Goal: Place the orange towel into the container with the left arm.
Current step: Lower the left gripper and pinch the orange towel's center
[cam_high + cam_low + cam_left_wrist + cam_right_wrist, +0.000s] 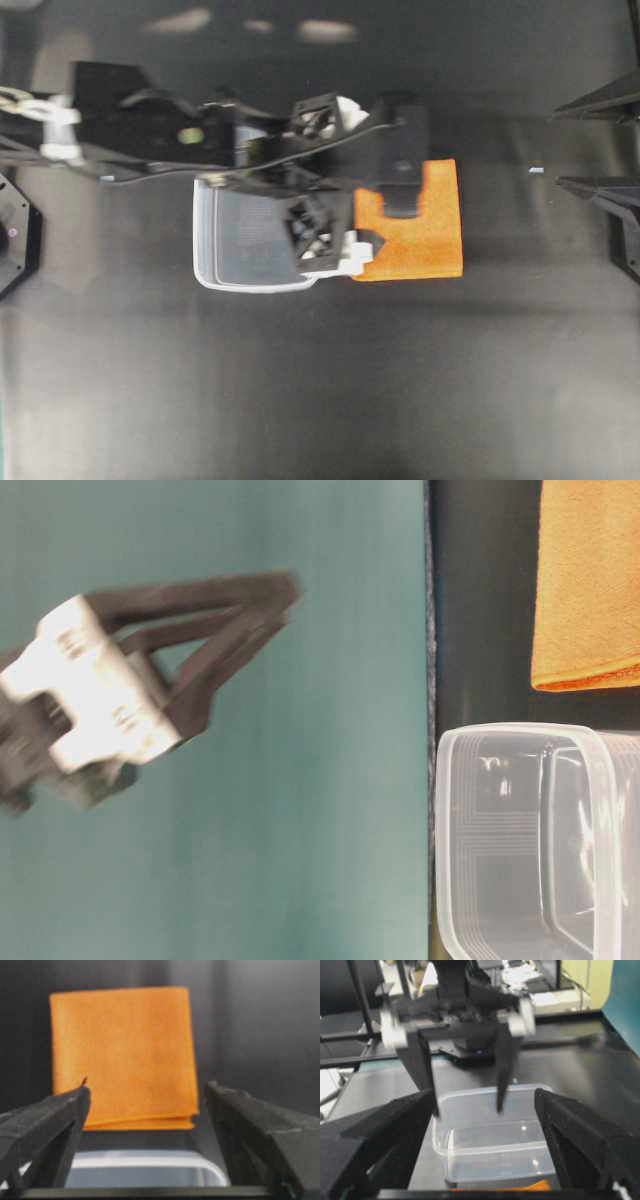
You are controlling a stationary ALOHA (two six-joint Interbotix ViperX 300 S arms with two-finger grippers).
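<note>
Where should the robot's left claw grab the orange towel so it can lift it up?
Probably at the folded edge nearest the container, coming straight down from above. The orange towel lies flat and folded on the table, so only a pinch from the top would catch it. The left gripper hangs open over that side already, holding nothing.

Black jointed left arm (150, 130), lattice-framed claw (335, 180), white clips.
</note>
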